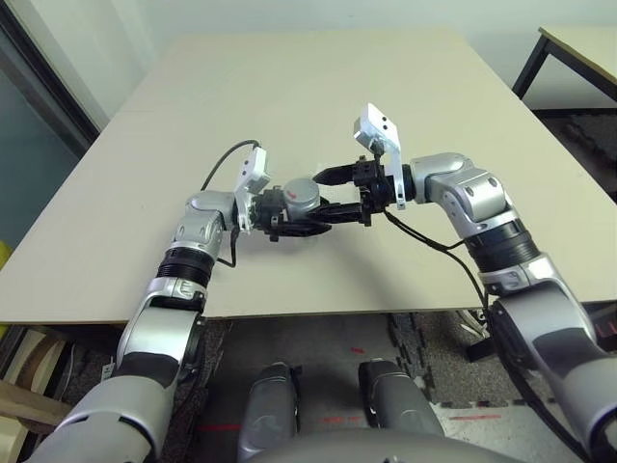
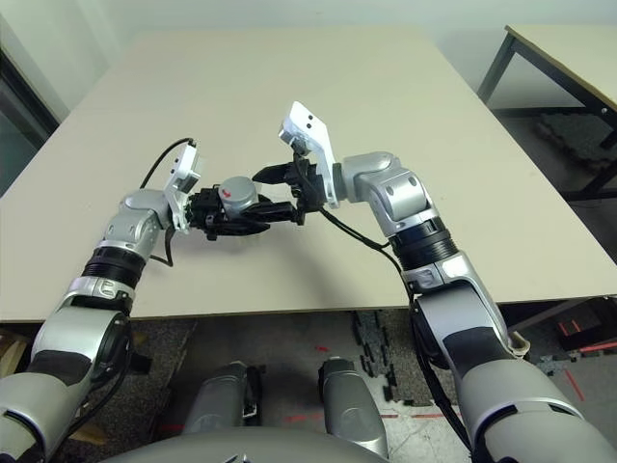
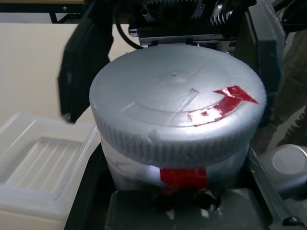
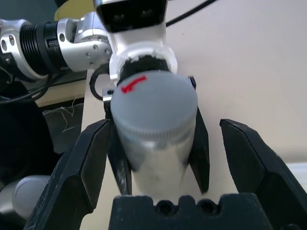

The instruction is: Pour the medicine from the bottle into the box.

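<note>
The silver-grey cylindrical bottle [image 4: 156, 165] with a red-and-white label band stands about upright above the table [image 1: 405, 96], its round grey cap [image 3: 163, 91] uppermost and marked with a red arrow. The left pincer [image 4: 164, 189] pinches its body between two black fingers. The left silver arm [image 1: 159, 328] reaches forward from the near left, its wrist bent inward so the pincer points right. Opposite, the right pincer [image 1: 319, 196] is spread, its fingers either side of the cap (whether they touch it, I cannot tell). The right silver arm [image 1: 540, 309] comes forward from the near right and folds at the wrist, aiming left. The shallow square box of clear whitish plastic [image 3: 45, 158] sits lower, on the table near the bottle.
</note>
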Controlling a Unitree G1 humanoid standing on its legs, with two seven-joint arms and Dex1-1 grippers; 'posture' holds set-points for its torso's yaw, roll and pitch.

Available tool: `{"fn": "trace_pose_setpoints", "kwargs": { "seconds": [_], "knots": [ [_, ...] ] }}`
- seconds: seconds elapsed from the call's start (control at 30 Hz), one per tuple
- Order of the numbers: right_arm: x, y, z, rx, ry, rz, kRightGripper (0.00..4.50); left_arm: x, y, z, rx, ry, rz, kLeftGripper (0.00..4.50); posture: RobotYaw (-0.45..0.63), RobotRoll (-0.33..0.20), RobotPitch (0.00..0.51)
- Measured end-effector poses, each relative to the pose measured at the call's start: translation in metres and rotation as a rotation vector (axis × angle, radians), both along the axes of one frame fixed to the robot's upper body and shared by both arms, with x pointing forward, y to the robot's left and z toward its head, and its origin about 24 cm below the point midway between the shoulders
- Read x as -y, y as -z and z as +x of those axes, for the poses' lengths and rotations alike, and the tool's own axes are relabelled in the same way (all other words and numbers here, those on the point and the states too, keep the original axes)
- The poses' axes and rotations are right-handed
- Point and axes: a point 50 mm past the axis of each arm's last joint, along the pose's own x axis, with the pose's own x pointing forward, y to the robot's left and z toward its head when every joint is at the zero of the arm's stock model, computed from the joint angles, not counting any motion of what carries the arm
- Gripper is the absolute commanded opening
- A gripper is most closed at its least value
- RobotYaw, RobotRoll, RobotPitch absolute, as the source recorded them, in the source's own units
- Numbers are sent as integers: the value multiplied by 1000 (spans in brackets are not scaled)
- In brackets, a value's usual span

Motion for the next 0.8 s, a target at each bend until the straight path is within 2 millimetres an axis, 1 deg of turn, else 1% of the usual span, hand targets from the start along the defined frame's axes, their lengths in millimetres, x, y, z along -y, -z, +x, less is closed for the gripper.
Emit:
{"fn": "trace_pose_setpoints", "kwargs": {
  "seconds": [0.3,0.47,0.53,0.6,0.7,0.8],
  "knots": [
    [-5,-2,-2,-7,-18,35,4500,0,6,0,-13,-9,-1,2541,-111,0,43],
    [-5,-6,-2,-6,-22,64,4500,0,6,0,-9,-13,-2,2541,-110,0,43],
    [-6,-6,-2,-13,-26,71,4123,0,6,0,-9,-15,-2,2541,-110,0,42],
    [-6,-6,-3,-19,-29,75,3627,0,6,1,-7,-16,-3,2541,-110,0,41],
    [-6,-7,-3,-23,-26,80,2491,1,6,0,2,-13,-4,2541,-109,0,40],
    [-5,-7,-3,-26,-26,86,2477,1,4,1,11,-12,-5,2541,-107,0,40]
  ]
}}
